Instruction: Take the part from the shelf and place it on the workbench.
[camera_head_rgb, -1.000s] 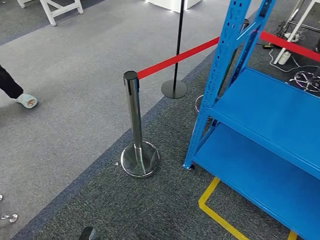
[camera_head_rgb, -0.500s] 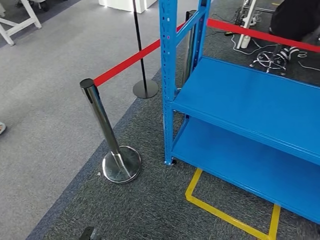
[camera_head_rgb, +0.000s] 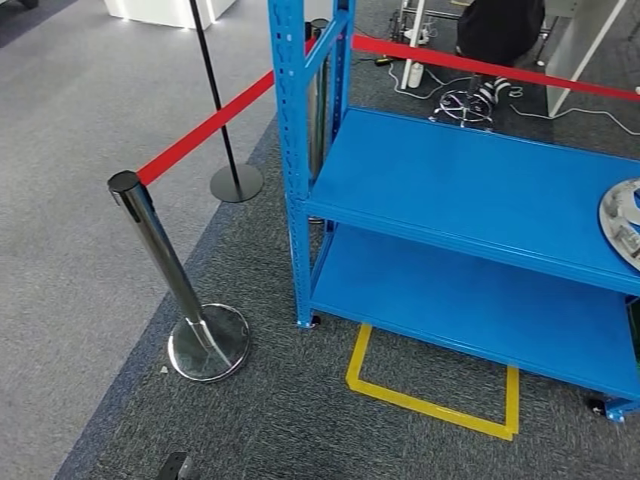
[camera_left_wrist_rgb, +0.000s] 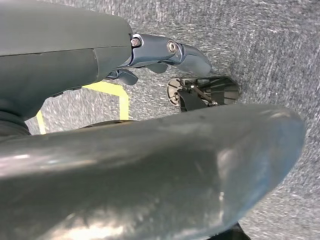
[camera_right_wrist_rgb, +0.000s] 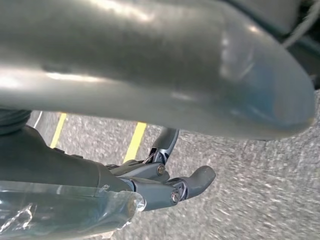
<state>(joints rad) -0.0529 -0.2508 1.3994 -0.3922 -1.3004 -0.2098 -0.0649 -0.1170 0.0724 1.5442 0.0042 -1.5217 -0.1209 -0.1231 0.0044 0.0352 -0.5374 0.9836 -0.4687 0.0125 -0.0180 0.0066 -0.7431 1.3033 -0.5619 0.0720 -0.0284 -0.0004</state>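
Turning right has swung the camera, bringing the round silvery metal part (camera_head_rgb: 623, 224) into sight on the blue steel shelf (camera_head_rgb: 453, 190), while left hand (camera_left_wrist_rgb: 162, 55) and right hand (camera_right_wrist_rgb: 166, 187) hang empty, fingers loosely apart, unneeded until reaching.

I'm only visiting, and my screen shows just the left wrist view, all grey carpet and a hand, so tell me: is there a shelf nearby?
Observer: Yes, the head view shows a blue shelf ahead, towards the right.
Operator: Anything on it?
Observer: A round silver part lies on the upper of its two boards, at the picture's right edge.
Operator: Does the other hand hold something?
Observer: No, the right hand hangs empty over the carpet.
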